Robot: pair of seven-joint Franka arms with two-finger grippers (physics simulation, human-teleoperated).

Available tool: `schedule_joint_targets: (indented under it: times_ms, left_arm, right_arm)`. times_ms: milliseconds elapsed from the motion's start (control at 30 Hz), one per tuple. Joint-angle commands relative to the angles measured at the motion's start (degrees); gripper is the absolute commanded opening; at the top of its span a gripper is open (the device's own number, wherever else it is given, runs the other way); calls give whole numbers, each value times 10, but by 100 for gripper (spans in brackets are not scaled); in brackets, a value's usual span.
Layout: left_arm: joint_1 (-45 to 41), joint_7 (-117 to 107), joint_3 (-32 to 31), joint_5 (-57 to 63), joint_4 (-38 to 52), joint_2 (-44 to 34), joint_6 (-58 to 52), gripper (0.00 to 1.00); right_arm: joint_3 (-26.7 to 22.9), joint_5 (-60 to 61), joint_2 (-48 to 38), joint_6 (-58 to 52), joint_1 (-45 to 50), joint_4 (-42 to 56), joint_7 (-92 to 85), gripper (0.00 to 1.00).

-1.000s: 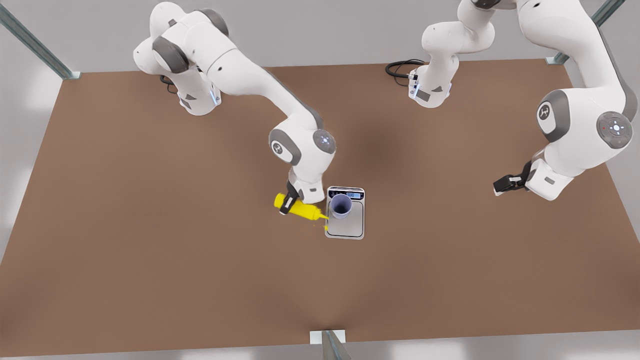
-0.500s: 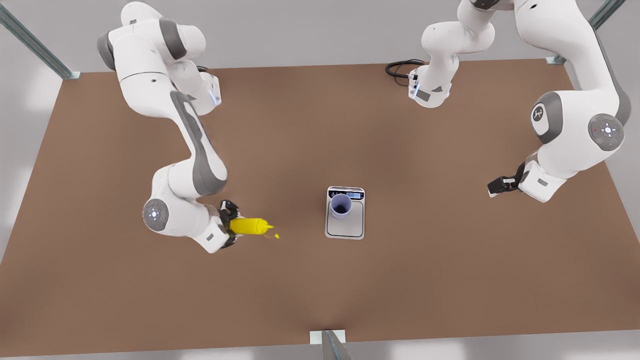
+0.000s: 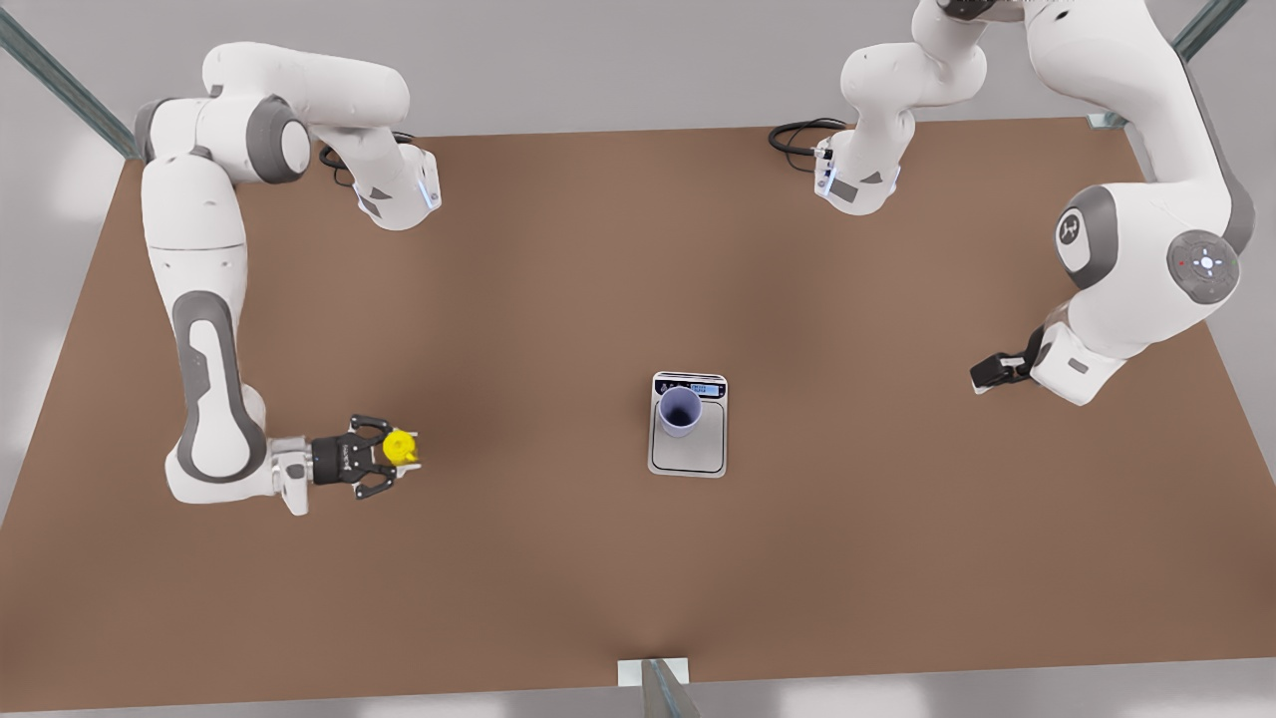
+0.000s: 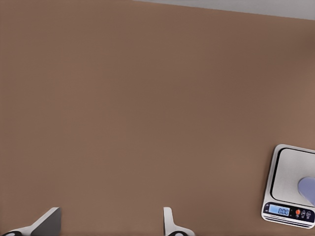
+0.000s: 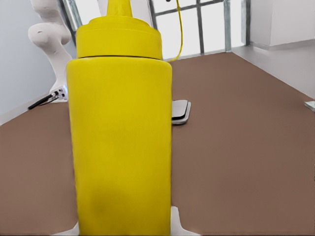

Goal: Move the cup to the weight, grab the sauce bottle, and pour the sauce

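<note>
Sauce bottle (image 3: 400,446): now upright, seen nozzle-up from above, well off toward the front view's left of the scale; half a second ago it lay tilted on its side, nozzle toward the scale, with a yellow drop at its tip.
Bottle and jaws: the yellow body (image 5: 119,142) stands between the two fingers of the right gripper (image 3: 384,459), which are closed against its sides.
Right arm: has swung farther toward the front view's left and now reaches in low and level.
Cup (image 3: 680,411): unmoved, upright on the plate of the weight (image 3: 688,454), near its display strip.
Left gripper (image 3: 983,374): hangs at the front view's right, well apart from the scale, barely shifted; in its wrist view the fingertips (image 4: 47,221) stand wide apart, holding nothing.
Table (image 3: 897,538): brown, bears everything.
</note>
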Motion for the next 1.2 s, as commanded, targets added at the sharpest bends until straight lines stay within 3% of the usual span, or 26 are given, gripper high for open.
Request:
schedule_joint_targets:
  times_ms: [0, 367, 700, 867, 1167]
  left_arm:
    - [0, 1, 0, 1, 0, 0, 1, 100]
    - [-6, 8, 1, 3, 21, 11, -3, 100]
    - [-7, 1, 2, 3, 20, 15, -3, 100]
    - [-7, 4, 2, 3, 21, 19, 0, 100]
    - [-6, 7, 3, 3, 20, 20, 0, 100]
  right_arm:
    - [0, 10, 6, -4, -3, 0, -8, 58]
    - [0, 115, 111, 1, -10, 18, -143, 58]
    - [1, 130, 124, 17, -9, 19, -163, 60]
    - [1, 130, 124, 17, -9, 19, -163, 70]
    - [1, 130, 124, 16, -10, 19, -163, 73]
